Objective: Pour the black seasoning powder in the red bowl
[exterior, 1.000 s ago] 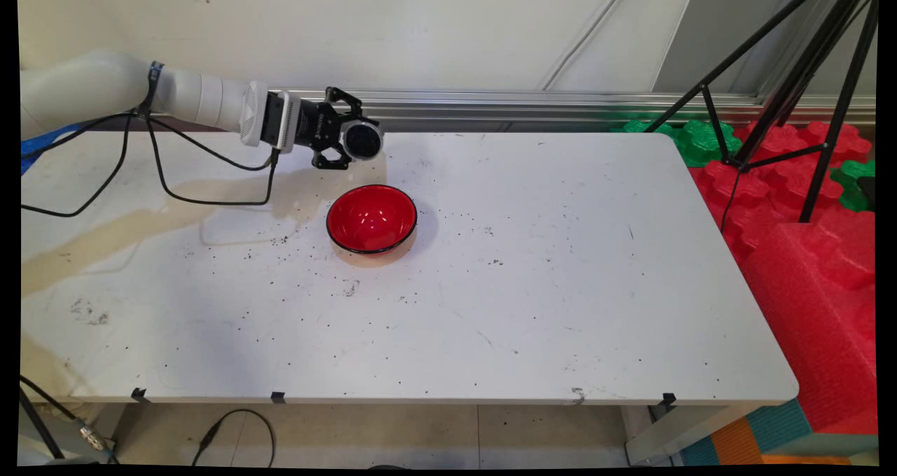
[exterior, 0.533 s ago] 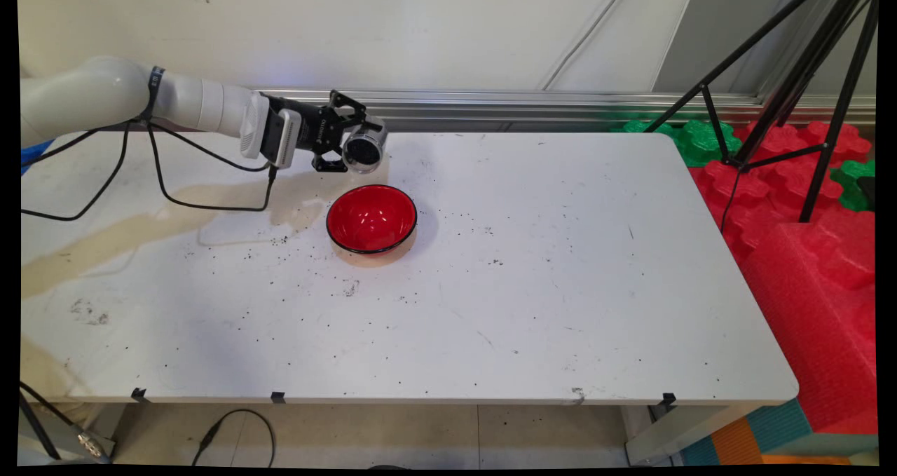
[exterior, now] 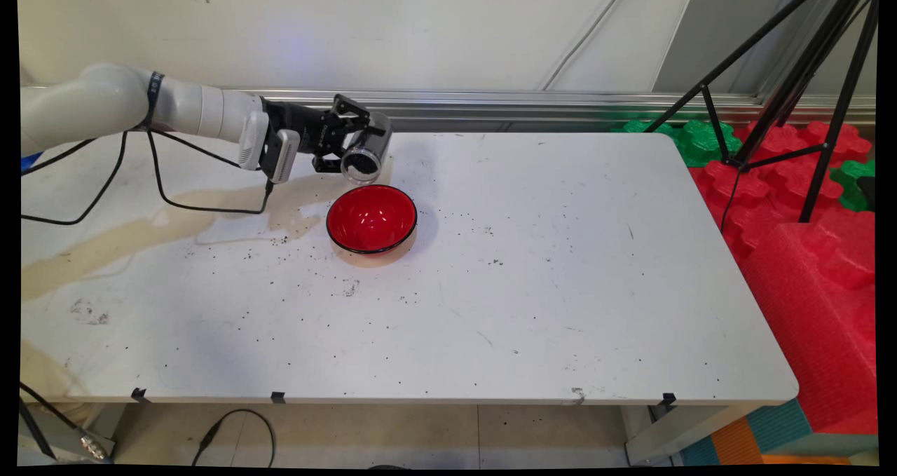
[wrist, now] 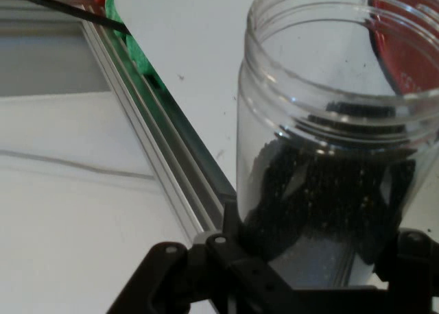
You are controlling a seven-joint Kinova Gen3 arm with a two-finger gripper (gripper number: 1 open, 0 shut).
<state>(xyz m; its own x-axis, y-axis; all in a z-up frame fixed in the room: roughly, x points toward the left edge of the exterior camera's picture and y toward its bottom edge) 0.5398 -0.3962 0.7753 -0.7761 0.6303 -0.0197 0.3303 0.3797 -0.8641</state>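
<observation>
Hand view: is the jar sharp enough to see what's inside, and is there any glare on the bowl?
Hand view: the clear jar is fairly sharp, with dark grains in it. Main view: the red bowl shows small white glints inside and casts a soft shadow to its right on the table.

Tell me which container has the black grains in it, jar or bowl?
The jar. It's clear plastic, held tilted by the end effector above the bowl's far rim, with black grains inside. The red bowl sits on the table and looks empty.

The jar (exterior: 364, 155), perhaps holding grains, hangs tilted just behind the bowl (exterior: 371, 219) on the table (exterior: 560, 287).
</observation>
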